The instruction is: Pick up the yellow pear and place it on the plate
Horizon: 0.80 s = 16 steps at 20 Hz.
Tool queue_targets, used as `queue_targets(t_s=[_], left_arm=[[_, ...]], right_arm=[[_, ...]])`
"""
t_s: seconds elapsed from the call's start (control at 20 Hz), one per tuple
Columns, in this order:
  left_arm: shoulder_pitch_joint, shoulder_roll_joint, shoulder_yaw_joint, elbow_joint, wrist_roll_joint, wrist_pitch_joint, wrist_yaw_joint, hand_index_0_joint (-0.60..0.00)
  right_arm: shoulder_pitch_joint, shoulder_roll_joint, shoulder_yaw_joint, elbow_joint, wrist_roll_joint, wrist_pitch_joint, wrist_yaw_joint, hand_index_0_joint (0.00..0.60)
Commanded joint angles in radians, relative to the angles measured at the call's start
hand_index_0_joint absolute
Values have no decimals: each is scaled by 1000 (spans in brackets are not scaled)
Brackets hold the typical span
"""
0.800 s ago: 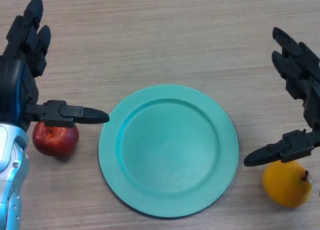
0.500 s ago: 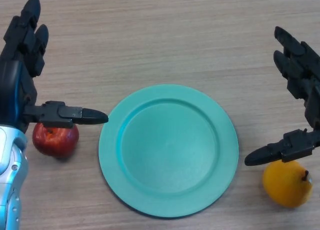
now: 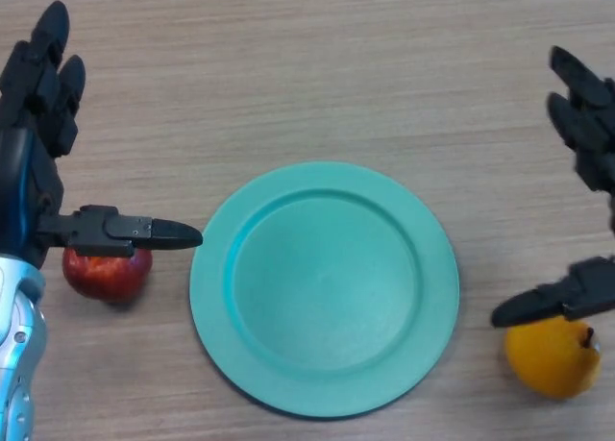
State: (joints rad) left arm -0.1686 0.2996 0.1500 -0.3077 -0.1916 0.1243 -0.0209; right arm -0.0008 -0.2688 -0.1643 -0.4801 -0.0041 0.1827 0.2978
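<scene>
The yellow pear point(image 3: 554, 359) lies on the wooden table at the lower right, its dark stem pointing right. The teal plate point(image 3: 324, 287) sits empty in the middle. My right hand point(image 3: 588, 134) hovers open at the right edge; its thumb point(image 3: 553, 303) stretches over the pear's top while its fingers point up and away. My left hand point(image 3: 34, 162) is open at the left edge, with its thumb above a red apple point(image 3: 106, 273).
The red apple rests on the table just left of the plate, partly under my left thumb. Bare wooden tabletop point(image 3: 317, 66) stretches across the far side.
Both hands have drifted outward: the right hand moved right toward the frame edge, the left hand slightly left. The pear, apple and plate have not moved.
</scene>
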Motion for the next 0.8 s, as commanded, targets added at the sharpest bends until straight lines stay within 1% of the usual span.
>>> queue_targets(t_s=[0.05, 0.1, 0.15, 0.25, 0.3, 0.35, 0.4, 0.45, 0.5, 0.6, 0.65, 0.7, 0.75, 0.8], left_arm=[[-24, 36, 73, -69, -16, -114, 6, 0], [-23, 34, 72, -67, -16, -124, 9, 0], [-12, 32, 75, -72, -19, -128, 8, 0], [4, 30, 77, -85, -23, -118, 0, 0], [10, 30, 77, -90, -23, -111, -6, 0], [18, 27, 80, -103, -26, -92, -10, 0], [21, 27, 81, -110, -28, -84, -14, 0], [26, 23, 79, -113, -20, -85, -12, 0], [29, 20, 77, -114, -16, -89, -11, 0], [33, 21, 79, -136, -16, -59, -12, 0], [40, 18, 80, -148, -18, -46, -18, 0], [43, 17, 78, -151, -16, -44, -19, 0], [44, 16, 78, -160, -15, -32, -20, 0], [44, 16, 77, -162, -14, -27, -21, 0]], right_arm=[[17, -32, -97, -92, 53, -108, 39, 0], [29, -30, -107, -91, 57, -119, 52, 0], [59, -18, -128, -69, 72, -168, 72, 0], [92, -8, -154, -25, 87, -235, 94, 0], [102, -6, -165, -17, 99, -244, 100, 0], [123, 3, -178, -3, 113, -258, 113, 0], [130, 7, -182, 4, 115, -273, 116, 0], [150, 20, -191, 18, 133, -312, 117, 0], [161, 26, -193, 16, 146, -311, 118, 0], [185, 41, -207, 28, 144, -349, 114, 0], [194, 49, -209, 70, 116, -414, 105, 0], [195, 50, -210, 93, 103, -448, 99, 0], [191, 51, -213, 184, 79, -550, 57, 0], [185, 51, -214, 214, 77, -581, 28, 0]])
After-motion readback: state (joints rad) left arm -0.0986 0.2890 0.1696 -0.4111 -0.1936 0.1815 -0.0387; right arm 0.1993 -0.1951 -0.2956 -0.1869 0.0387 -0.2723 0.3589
